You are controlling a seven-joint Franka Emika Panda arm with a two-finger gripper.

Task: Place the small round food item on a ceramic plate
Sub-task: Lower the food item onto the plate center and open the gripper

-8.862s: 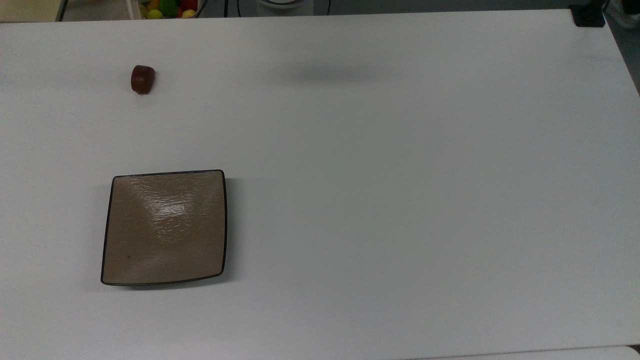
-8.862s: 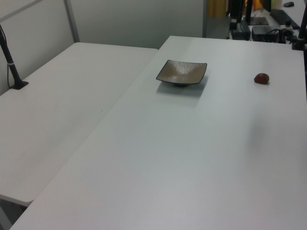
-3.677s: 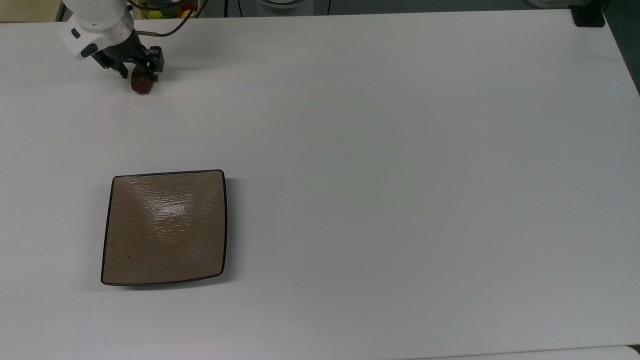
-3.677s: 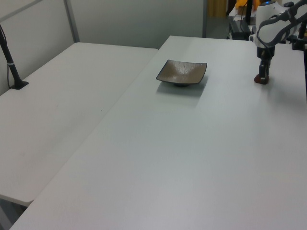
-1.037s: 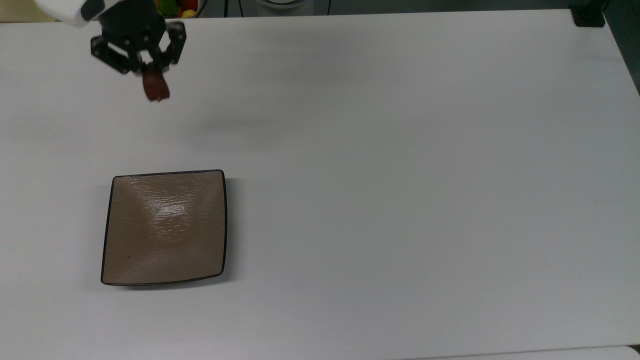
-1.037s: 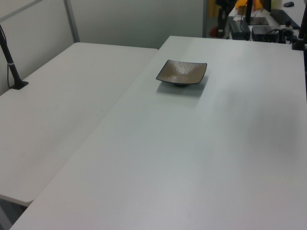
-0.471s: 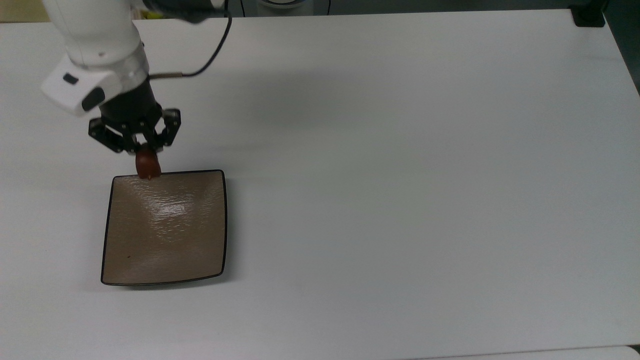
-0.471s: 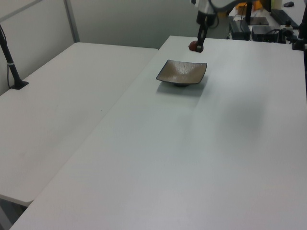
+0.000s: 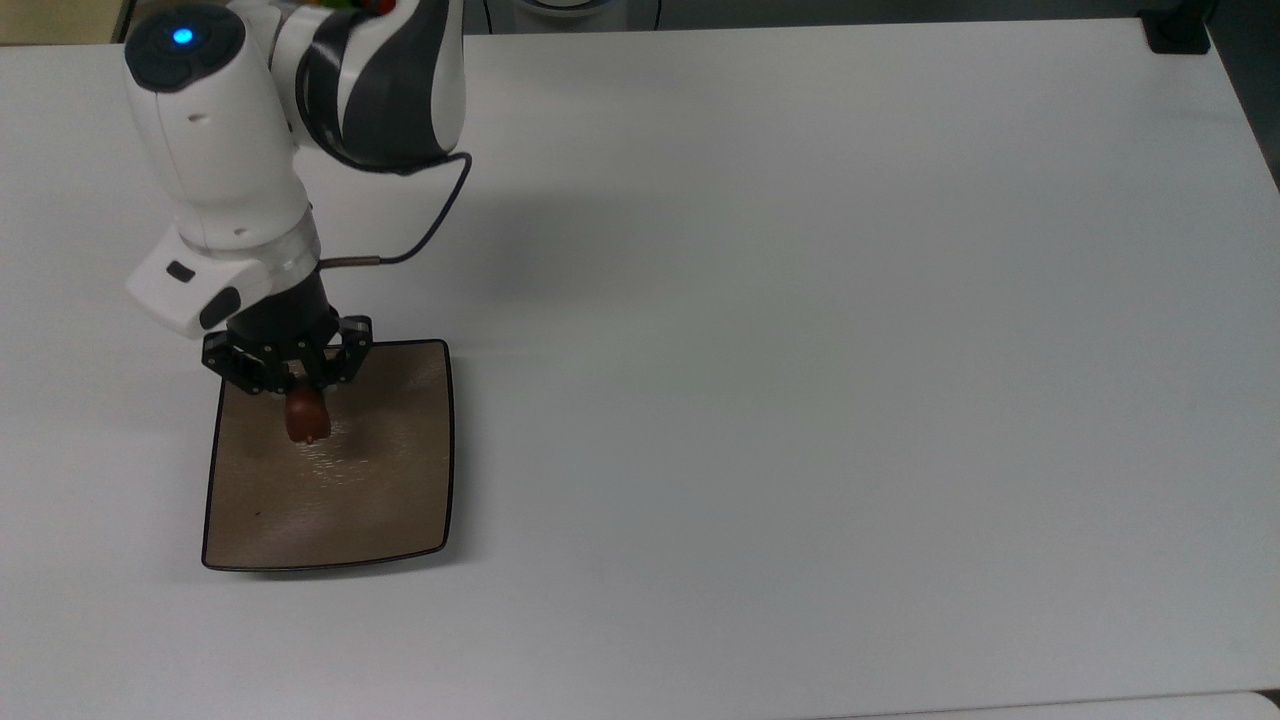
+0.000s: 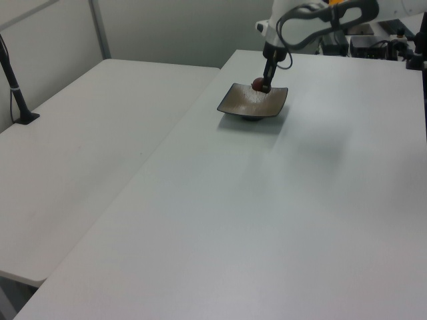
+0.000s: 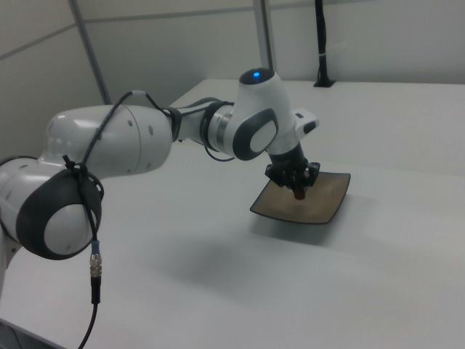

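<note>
Above the square tan-brown glossy ceramic plate with the thin black rim (image 9: 340, 490), the black two-finger gripper (image 9: 290, 385) now hangs with its fingers closed on the small dark reddish-brown rounded food item (image 9: 303, 417); half a second ago the same item hung at the plate's far edge, and a second ago it was well apart from the plate, nearer the top view's upper left; the carry phase is therefore essentially complete. From the top view the item sits over the plate's upper-left quarter, inside the rim; the left view places it (image 10: 258, 84) just above the plate (image 10: 248, 105), apparently not yet touching the surface; contact cannot be confirmed. The white table (image 9: 800, 350) carries nothing else nearby. Remaining steps, as judged: lower slightly, open the fingers, withdraw upward; the rounded lump may roll on the curved, rippled surface if dropped from height.
</note>
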